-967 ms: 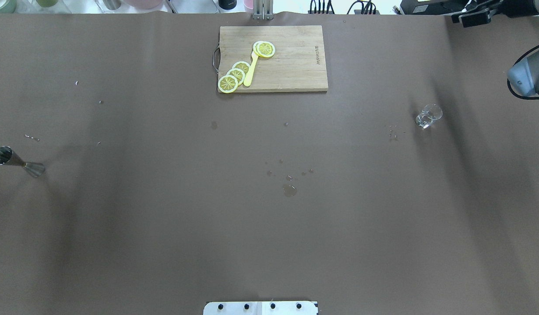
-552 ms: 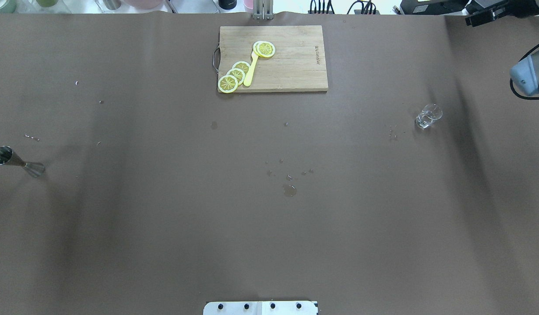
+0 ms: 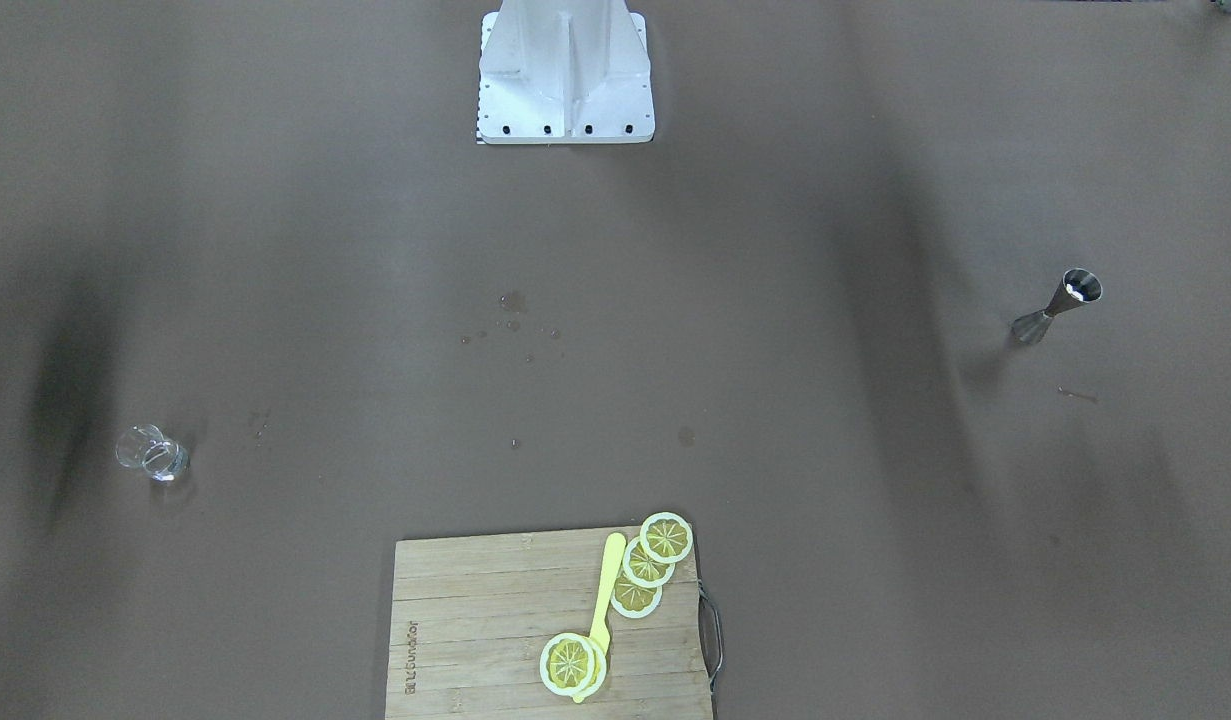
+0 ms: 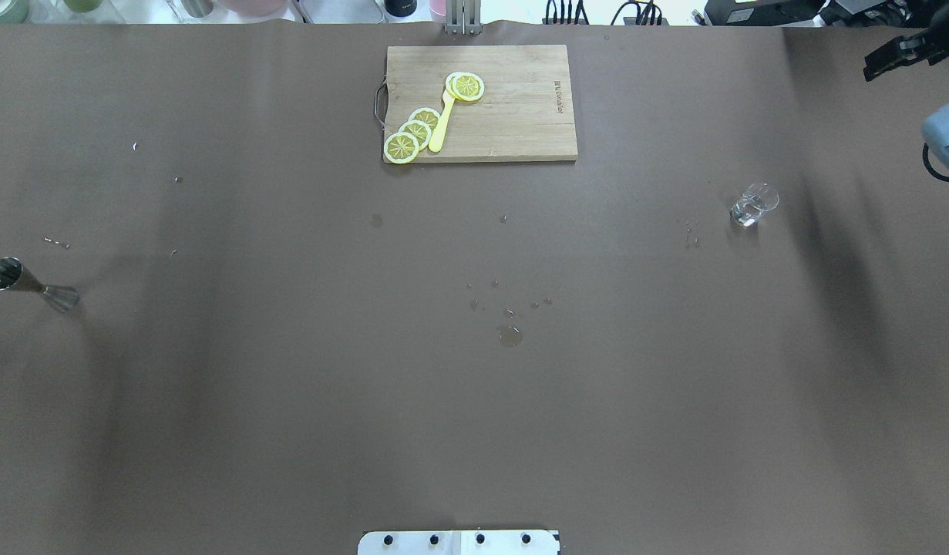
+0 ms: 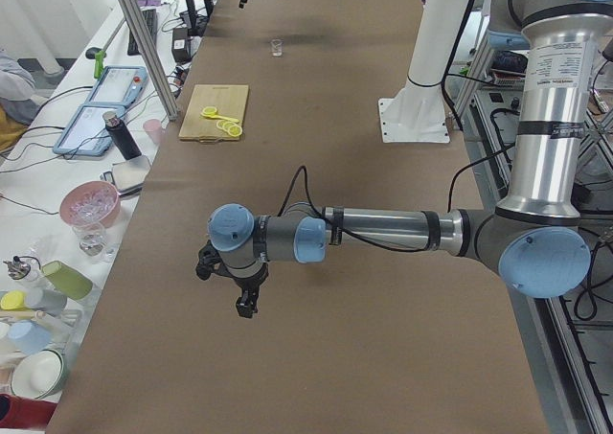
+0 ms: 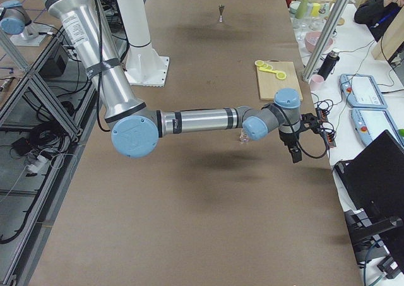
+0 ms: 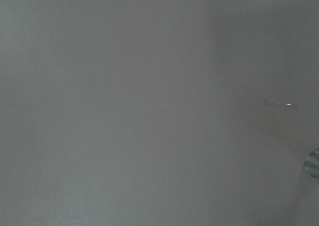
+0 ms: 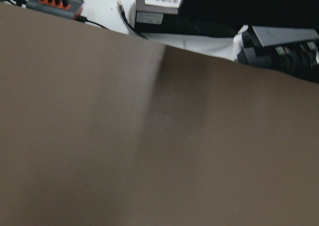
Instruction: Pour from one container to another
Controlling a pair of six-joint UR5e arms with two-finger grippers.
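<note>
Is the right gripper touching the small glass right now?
Apart. The overhead view shows the right gripper up by the far right edge, with a wide stretch of bare table between it and the small glass.

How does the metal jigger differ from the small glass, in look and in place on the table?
The jigger is opaque, shiny metal; the glass is clear. The jigger is two cones joined at a narrow waist; the glass is a short, plain cup. The jigger stands on the robot's left side of the table, the glass on its right. Both stand upright there, and nothing holds them.
</note>
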